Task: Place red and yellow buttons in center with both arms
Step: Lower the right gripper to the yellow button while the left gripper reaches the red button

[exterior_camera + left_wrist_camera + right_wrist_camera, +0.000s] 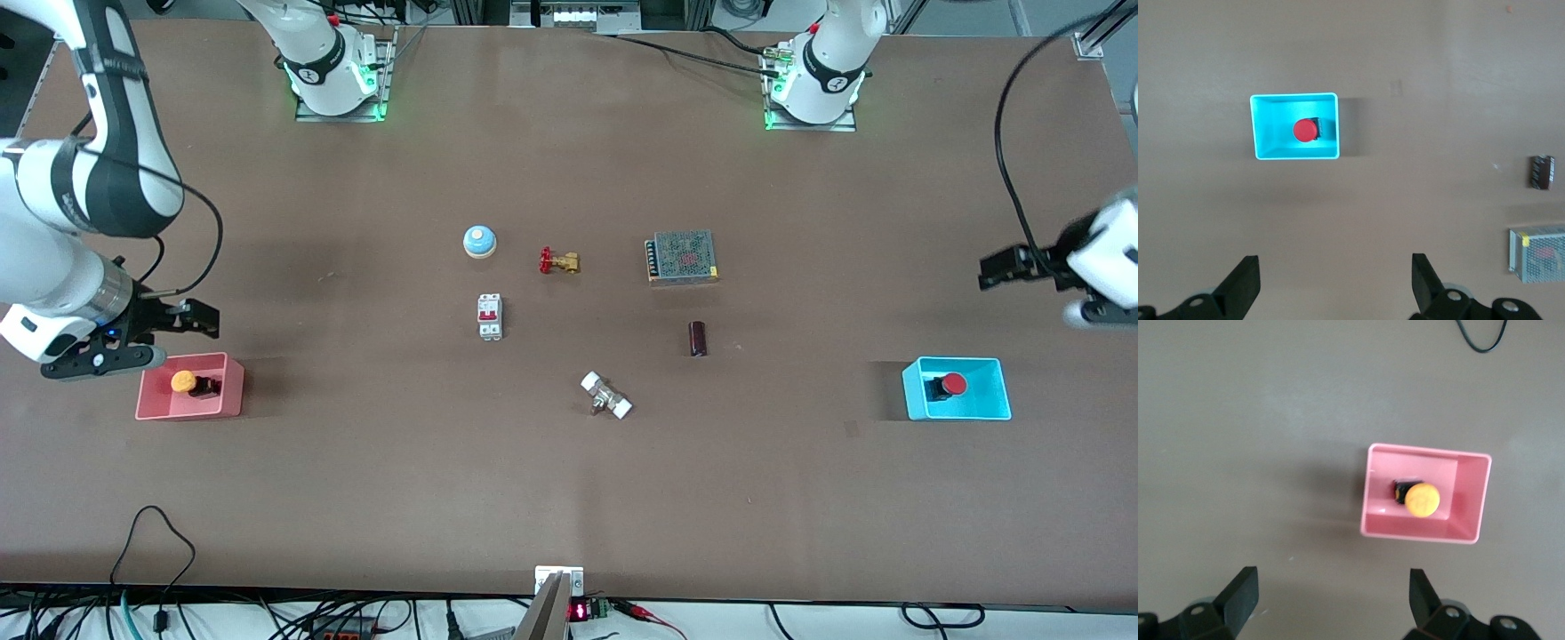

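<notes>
The yellow button [183, 382] lies in a pink tray [231, 391] at the right arm's end of the table; it also shows in the right wrist view [1422, 500]. My right gripper [203, 320] is open and empty, up in the air just beside the pink tray [1425, 452]. The red button [953, 384] lies in a cyan tray [916, 391] at the left arm's end, and also shows in the left wrist view [1305, 130]. My left gripper [994, 269] is open and empty, over bare tabletop beside the cyan tray [1295, 96]. The brown table centre [587, 324] has small things round it.
Round the centre lie a blue-and-white bell [479, 241], a brass valve with a red handle [559, 261], a meshed metal box [682, 257], a white breaker switch [490, 316], a dark cylinder [698, 339] and a white-ended fitting [606, 396].
</notes>
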Tool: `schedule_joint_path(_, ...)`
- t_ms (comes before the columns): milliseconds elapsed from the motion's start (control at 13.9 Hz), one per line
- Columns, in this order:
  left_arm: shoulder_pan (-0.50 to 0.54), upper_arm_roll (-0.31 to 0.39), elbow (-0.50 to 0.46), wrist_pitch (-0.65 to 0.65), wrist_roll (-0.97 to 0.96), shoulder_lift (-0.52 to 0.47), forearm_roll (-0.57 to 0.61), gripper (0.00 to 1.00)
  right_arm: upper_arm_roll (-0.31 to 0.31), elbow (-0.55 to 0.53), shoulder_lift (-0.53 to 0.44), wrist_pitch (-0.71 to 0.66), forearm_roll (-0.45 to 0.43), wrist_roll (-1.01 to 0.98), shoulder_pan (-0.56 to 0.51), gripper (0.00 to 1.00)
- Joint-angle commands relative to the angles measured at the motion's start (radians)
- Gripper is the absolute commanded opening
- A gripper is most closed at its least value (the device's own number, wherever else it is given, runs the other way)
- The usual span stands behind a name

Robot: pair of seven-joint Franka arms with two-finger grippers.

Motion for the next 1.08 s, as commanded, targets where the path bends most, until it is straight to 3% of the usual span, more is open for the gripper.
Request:
schedule_joint_path(0,0.028,0.001,0.083,-0.001,-0.044,0.127,0.012,1.00,-0.013,-0.004,0.068,0.126,-0.011,-0.104,-0.046,1.00)
schedule_joint_path(504,0.115,0.001,0.076,0.309,-0.225,0.334,0.003,1.00,-0.013,0.002,0.187,0.310,-0.003,-0.178,-0.093,1.00)
schedule_joint_path(1007,0.106,0.002,0.070,0.345,-0.375,0.383,0.012,1.00,-0.013,0.002,0.254,0.374,0.007,-0.215,-0.109,1.00)
